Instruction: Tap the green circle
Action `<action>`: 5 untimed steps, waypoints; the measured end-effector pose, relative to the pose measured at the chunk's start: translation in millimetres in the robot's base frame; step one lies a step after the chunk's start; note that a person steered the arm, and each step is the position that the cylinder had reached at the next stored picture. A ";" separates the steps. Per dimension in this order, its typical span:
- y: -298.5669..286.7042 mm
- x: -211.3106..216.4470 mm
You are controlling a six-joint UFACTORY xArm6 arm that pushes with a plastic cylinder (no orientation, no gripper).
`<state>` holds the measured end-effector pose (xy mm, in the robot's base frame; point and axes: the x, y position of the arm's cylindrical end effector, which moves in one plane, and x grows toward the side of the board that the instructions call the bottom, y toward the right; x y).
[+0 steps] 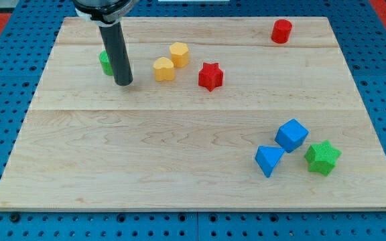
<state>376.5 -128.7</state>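
Note:
The green circle (104,62) sits near the view's top left of the wooden board (179,154), mostly hidden behind the dark rod. My tip (123,83) rests on the board just to the right of and slightly below the green circle, close to or touching it. Only the circle's left edge shows.
Two yellow blocks (164,69) (179,53) and a red star (210,76) lie right of the tip. A red cylinder (281,31) is at top right. A blue cube (291,135), blue triangle (269,161) and green star (323,158) cluster at bottom right.

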 end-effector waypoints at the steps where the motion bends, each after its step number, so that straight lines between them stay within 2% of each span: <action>1: 54.3 31.7; 2: 183.9 37.7; 3: 280.3 -26.7; 4: 310.3 -78.0; 5: 227.7 -11.3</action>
<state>365.2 99.0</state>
